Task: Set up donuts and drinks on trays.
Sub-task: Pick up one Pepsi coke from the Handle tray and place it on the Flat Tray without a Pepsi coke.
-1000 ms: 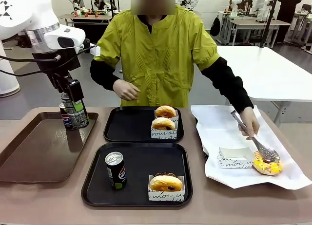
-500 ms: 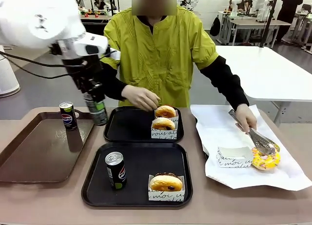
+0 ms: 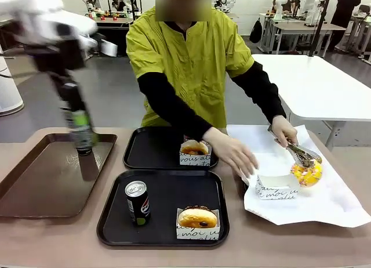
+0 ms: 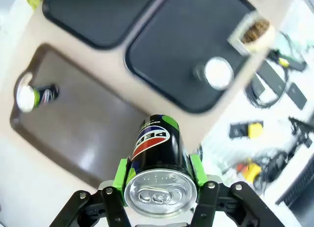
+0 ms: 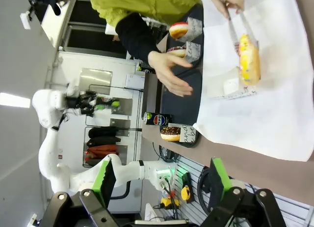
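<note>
Swung back leftward, my left gripper [image 4: 158, 180] clamps an upright can [image 4: 157, 143]; the far black tray [image 3: 151, 149] lies frame-right of it.

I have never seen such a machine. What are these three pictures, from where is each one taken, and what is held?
This is a two-armed robot at a table shared with a person. The front picture looks across the table at the person. The other two come from cameras on the robot's wrists, looking along each end effector. The left end effector is shut on a soda can. The right end effector is open and empty. The near black tray holds a second can and a chocolate donut; the far black tray holds donuts. The person's hand holds a yellow donut with tongs over white paper.
</note>
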Action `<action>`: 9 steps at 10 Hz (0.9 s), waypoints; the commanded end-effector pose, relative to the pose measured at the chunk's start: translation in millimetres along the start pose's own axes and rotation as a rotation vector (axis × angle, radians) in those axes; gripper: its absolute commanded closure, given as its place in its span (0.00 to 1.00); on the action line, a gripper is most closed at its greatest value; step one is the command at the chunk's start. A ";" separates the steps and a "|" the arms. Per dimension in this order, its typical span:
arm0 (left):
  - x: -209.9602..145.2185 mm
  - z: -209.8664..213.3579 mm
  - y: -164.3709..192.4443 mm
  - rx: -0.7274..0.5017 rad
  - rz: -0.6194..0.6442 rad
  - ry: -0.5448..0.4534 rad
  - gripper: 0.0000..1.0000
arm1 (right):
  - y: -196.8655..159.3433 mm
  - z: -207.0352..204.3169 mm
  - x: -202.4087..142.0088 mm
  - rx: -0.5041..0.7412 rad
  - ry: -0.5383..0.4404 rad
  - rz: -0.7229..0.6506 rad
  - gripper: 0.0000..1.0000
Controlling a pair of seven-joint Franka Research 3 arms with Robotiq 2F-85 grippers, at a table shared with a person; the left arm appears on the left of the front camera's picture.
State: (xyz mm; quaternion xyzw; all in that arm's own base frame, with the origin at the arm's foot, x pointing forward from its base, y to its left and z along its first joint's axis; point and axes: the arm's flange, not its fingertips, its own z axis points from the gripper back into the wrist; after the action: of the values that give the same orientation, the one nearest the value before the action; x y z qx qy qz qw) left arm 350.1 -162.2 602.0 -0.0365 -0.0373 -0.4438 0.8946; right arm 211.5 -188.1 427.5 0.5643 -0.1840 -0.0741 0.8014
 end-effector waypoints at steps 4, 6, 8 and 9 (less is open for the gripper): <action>-59.8 30.2 -15.1 0.003 0.002 -0.020 0.41 | 0.2 0.0 1.6 0.021 -0.006 0.015 0.00; -59.8 30.2 -15.1 0.003 0.002 -0.020 0.41 | 0.2 0.0 1.6 0.021 -0.006 0.015 0.00; -59.8 30.2 -15.1 0.003 0.002 -0.020 0.41 | 0.2 0.0 1.6 0.021 -0.006 0.015 0.00; -59.8 30.2 -15.1 0.003 0.002 -0.020 0.41 | 0.2 0.0 1.6 0.021 -0.006 0.015 0.00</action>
State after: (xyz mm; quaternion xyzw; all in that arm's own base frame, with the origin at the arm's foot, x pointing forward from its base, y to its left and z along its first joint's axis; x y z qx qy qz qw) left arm 303.5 -120.6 620.5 -0.0415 -0.0458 -0.4408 0.8955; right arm 211.5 -188.0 427.6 0.5642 -0.1841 -0.0740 0.8014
